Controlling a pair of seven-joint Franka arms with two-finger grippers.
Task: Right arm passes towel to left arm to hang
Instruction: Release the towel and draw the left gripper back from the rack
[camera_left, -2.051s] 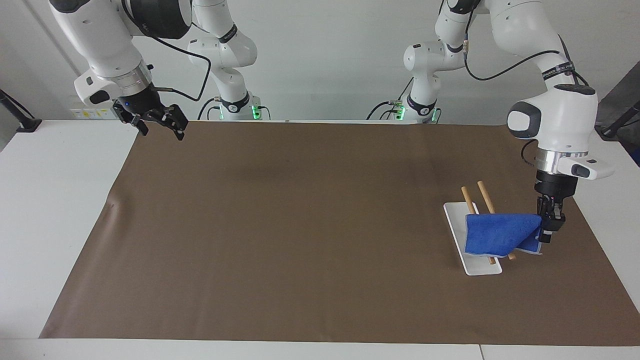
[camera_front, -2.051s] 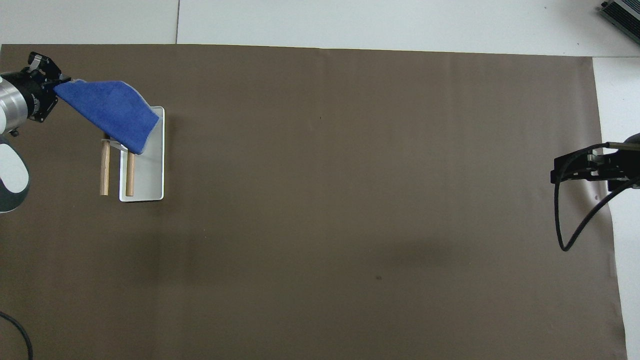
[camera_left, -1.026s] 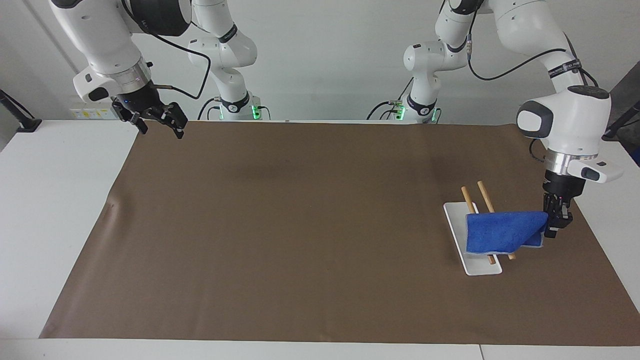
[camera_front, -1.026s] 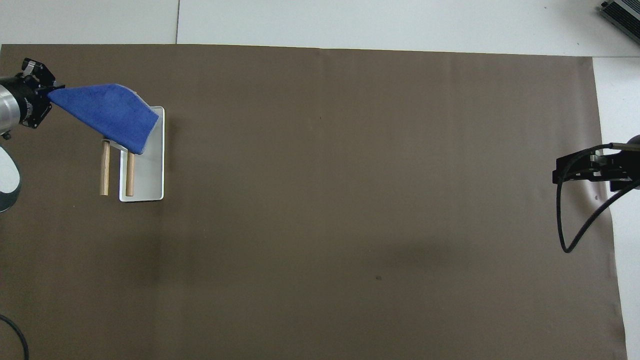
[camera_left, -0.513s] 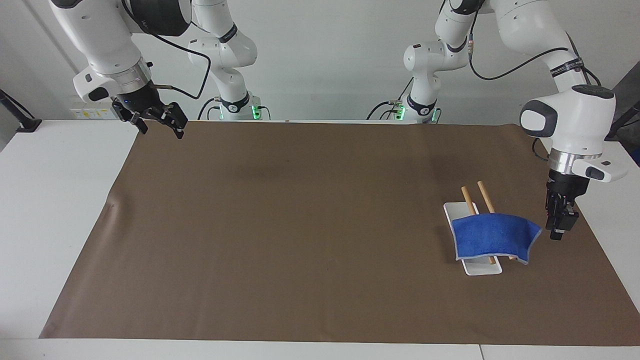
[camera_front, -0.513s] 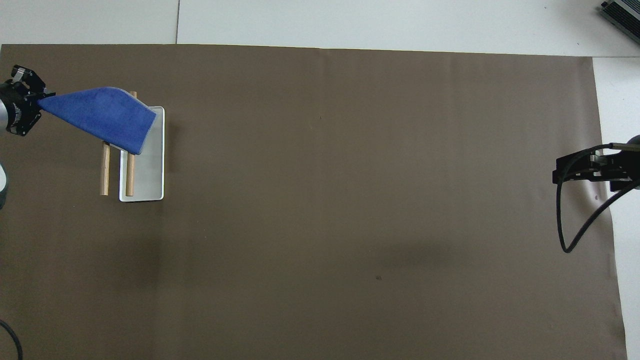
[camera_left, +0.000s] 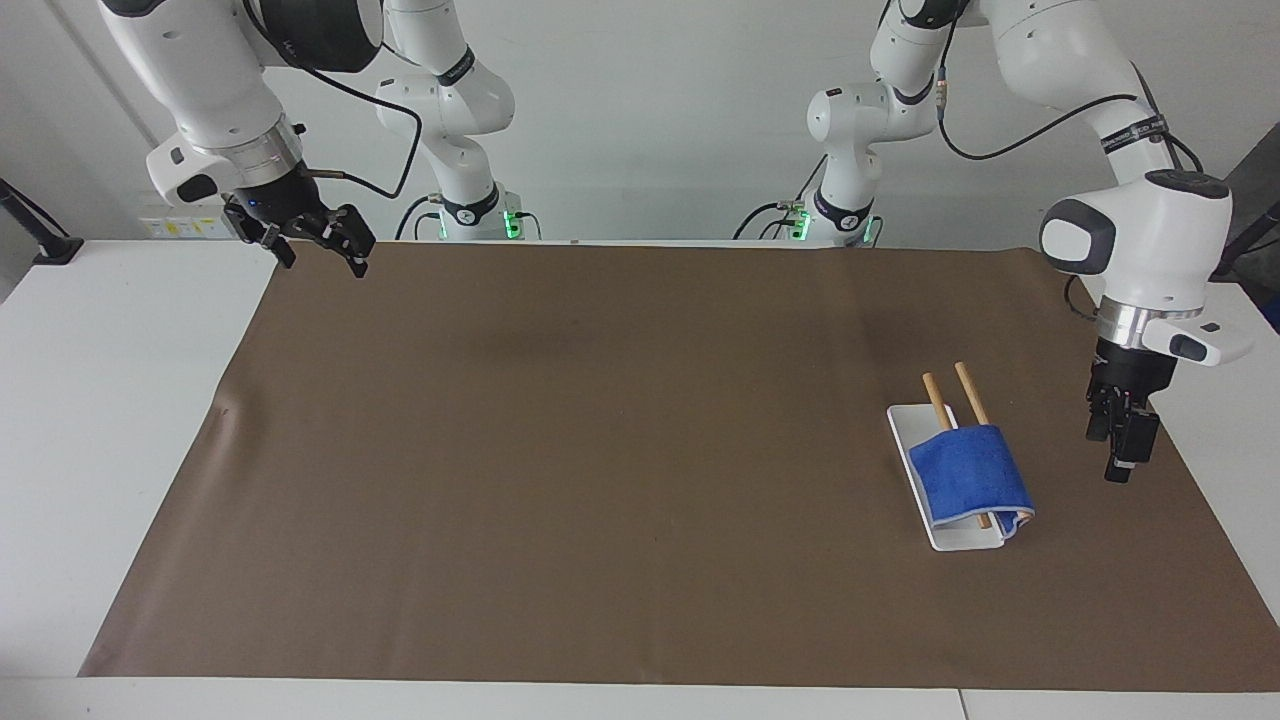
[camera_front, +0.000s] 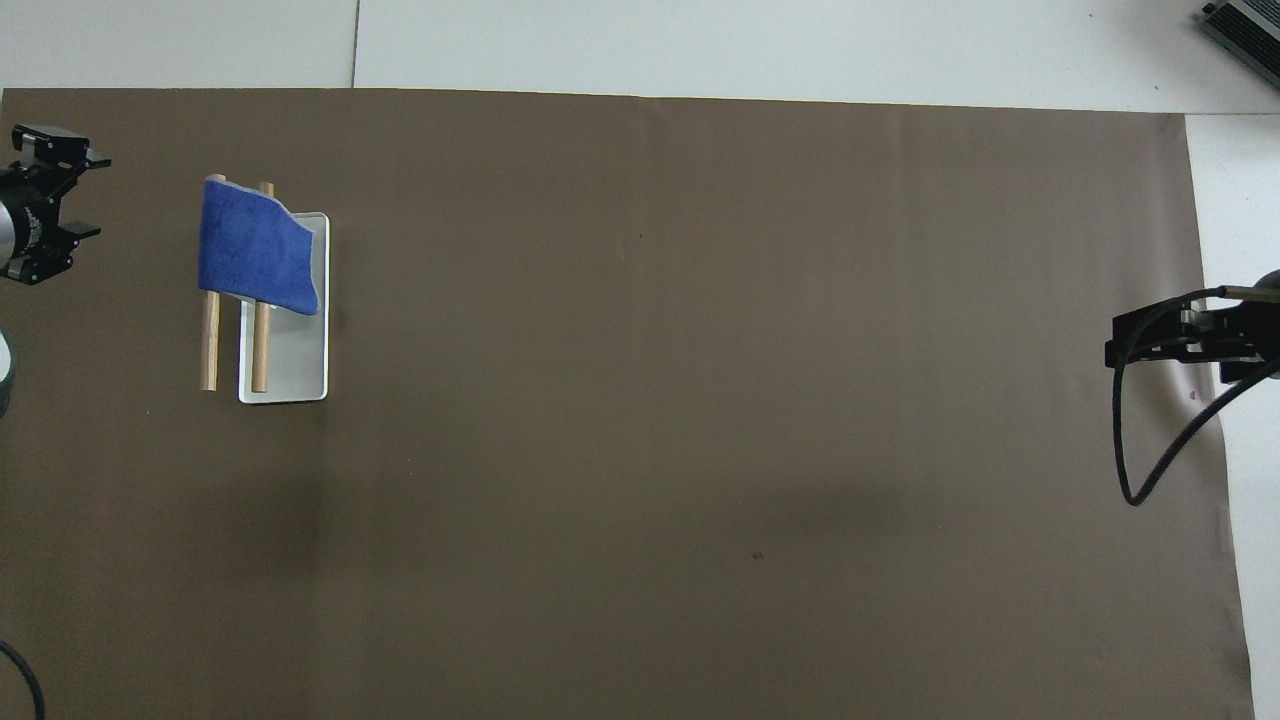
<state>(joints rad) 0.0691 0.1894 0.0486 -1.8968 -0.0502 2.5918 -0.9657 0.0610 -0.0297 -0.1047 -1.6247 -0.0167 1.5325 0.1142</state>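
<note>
The blue towel (camera_left: 972, 472) (camera_front: 256, 246) hangs draped over the two wooden rods (camera_left: 962, 383) (camera_front: 209, 345) of a small rack with a white base (camera_left: 962, 538) (camera_front: 296, 365), toward the left arm's end of the table. My left gripper (camera_left: 1116, 455) (camera_front: 92, 196) hovers beside the rack, apart from the towel, open and holding nothing. My right gripper (camera_left: 325, 260) (camera_front: 1110, 351) waits open and empty in the air over the mat's edge at the right arm's end.
A brown mat (camera_left: 600, 450) (camera_front: 700, 400) covers most of the white table (camera_left: 110, 400). A black cable (camera_front: 1150, 450) loops from the right wrist. A grey device (camera_front: 1245, 30) lies at the table's corner farthest from the robots at the right arm's end.
My left gripper has opened and let go of the towel's corner. The towel has dropped and now hangs over the rods. The gripper has drawn slightly away. The right arm has stayed still.
</note>
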